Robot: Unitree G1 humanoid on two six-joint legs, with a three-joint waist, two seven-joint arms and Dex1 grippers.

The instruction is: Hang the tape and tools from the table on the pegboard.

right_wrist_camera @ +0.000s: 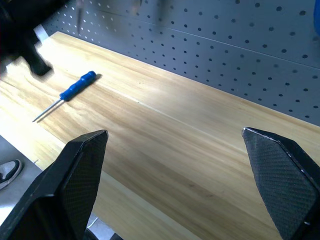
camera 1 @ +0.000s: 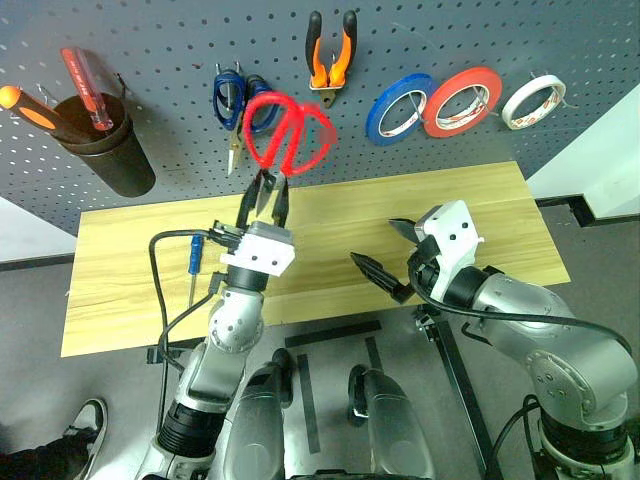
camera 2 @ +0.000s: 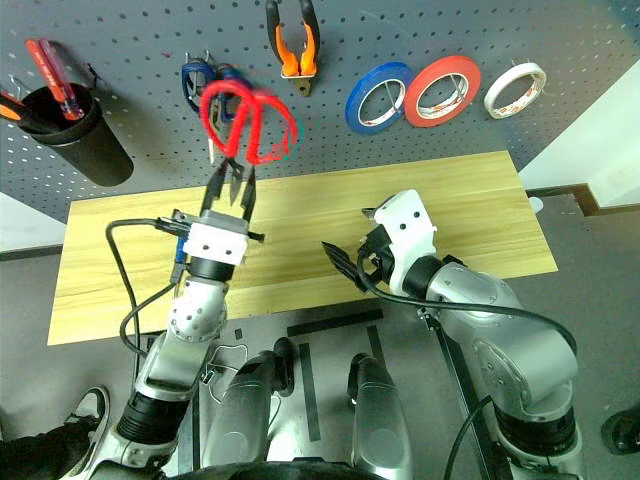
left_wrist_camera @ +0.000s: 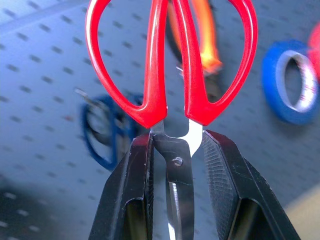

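My left gripper (camera 1: 265, 195) is shut on the blades of the red-handled scissors (camera 1: 290, 135), just below the pivot. It holds them handles-up in front of the dark pegboard (camera 1: 180, 40); the left wrist view shows the blades pinched between the pads (left_wrist_camera: 135, 185). The thin blue-handled screwdriver (camera 1: 195, 262) lies on the wooden table (camera 1: 480, 220), left of that arm. The orange-and-black pliers (camera 1: 331, 50) and the whitish tape roll (camera 1: 533, 100) hang on the board. My right gripper (camera 1: 382, 248) hovers open over the table's middle, nothing between its fingers.
Blue-handled scissors (camera 1: 235, 100) hang just left of the red ones, close behind them. A blue roll (camera 1: 398, 108) and a red-orange roll (camera 1: 462, 100) hang to the right. A black cup (camera 1: 105, 140) with two screwdrivers hangs at the board's left. A person's shoe (camera 1: 85, 420) shows at lower left.
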